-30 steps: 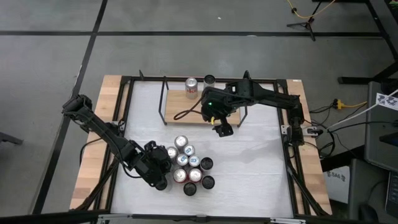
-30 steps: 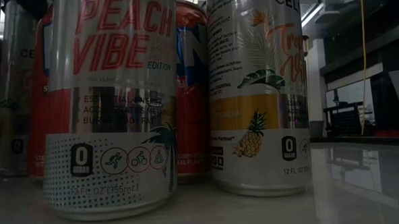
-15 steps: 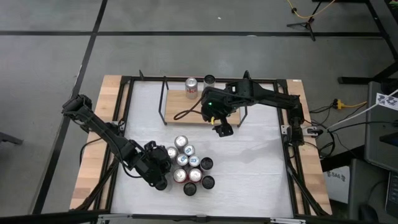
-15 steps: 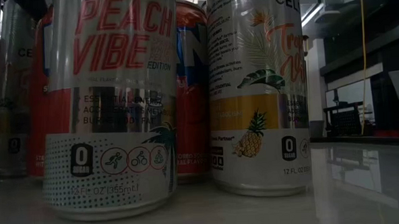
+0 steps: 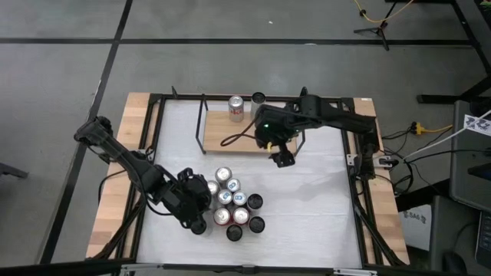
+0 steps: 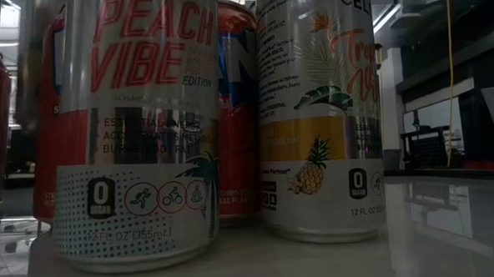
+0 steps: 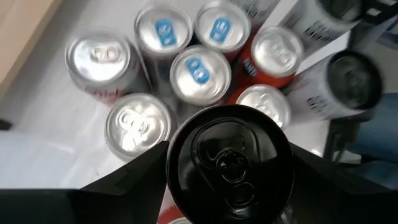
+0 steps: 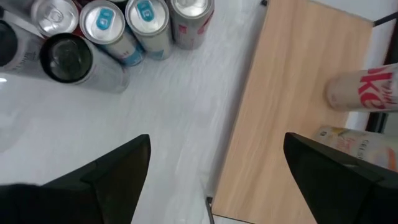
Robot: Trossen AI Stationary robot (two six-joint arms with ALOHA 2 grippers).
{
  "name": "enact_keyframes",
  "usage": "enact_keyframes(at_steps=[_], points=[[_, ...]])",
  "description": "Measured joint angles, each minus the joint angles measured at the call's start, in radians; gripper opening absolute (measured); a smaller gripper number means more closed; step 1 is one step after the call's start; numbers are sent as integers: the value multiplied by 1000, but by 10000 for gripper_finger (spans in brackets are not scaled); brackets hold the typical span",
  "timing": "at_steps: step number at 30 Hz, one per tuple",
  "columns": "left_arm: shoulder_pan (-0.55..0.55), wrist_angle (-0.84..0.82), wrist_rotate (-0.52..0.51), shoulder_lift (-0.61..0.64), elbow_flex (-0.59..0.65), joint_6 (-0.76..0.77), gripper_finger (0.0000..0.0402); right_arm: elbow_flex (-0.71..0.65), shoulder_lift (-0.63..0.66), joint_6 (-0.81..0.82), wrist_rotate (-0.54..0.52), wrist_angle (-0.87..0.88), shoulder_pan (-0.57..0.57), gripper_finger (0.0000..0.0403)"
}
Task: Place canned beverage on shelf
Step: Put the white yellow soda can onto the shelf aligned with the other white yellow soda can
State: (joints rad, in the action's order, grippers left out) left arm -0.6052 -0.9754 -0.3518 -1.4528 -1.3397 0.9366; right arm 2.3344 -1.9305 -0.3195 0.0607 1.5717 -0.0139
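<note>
Several beverage cans (image 5: pixel 234 203) stand upright in a cluster on the white table, near its front. My left gripper (image 5: pixel 196 219) is at the cluster's left side, shut on a black-topped can (image 7: pixel 230 165). The shelf (image 5: pixel 245 130), a light-wood board with black rod uprights, sits at the table's far side. A red-and-white can (image 5: pixel 236 107) and a dark-topped can (image 5: pixel 258 98) stand on the board. My right gripper (image 5: pixel 281 157) hangs open above the shelf's near right edge (image 8: pixel 298 93), nothing between its fingers. My left gripper pinches the black-topped can by its upper side wall, just below the rim (image 7: pixel 177 168), one finger (image 7: pixel 134 177) on each side. The fingers slant down from the table's left. The can stays upright, top up, raised above the neighbouring cans.
In the low view, a Peach Vibe can (image 6: pixel 138 126) and a pineapple-print can (image 6: pixel 321 110) stand close to the camera. The table's black frame rails (image 5: pixel 153 138) and wooden side strips (image 5: pixel 123 169) border the white surface. Bare white table (image 5: pixel 307 207) lies right of the cluster.
My left gripper has risen with the black-topped can, which has come up off the table at the cluster's left side and stays upright. In the low view the can at the far left is gone, and the room behind shows there.
</note>
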Motion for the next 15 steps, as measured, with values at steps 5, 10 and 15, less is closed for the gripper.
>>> enact_keyframes(at_steps=[5,10,15], points=[[21,-23,7,0,-52,-34,257,0,51,0,0,0,0,363],[48,-27,14,1,-94,-79,257,0,108,0,0,0,0,363],[86,-40,52,1,-135,-120,257,0,163,0,0,0,0,363]])
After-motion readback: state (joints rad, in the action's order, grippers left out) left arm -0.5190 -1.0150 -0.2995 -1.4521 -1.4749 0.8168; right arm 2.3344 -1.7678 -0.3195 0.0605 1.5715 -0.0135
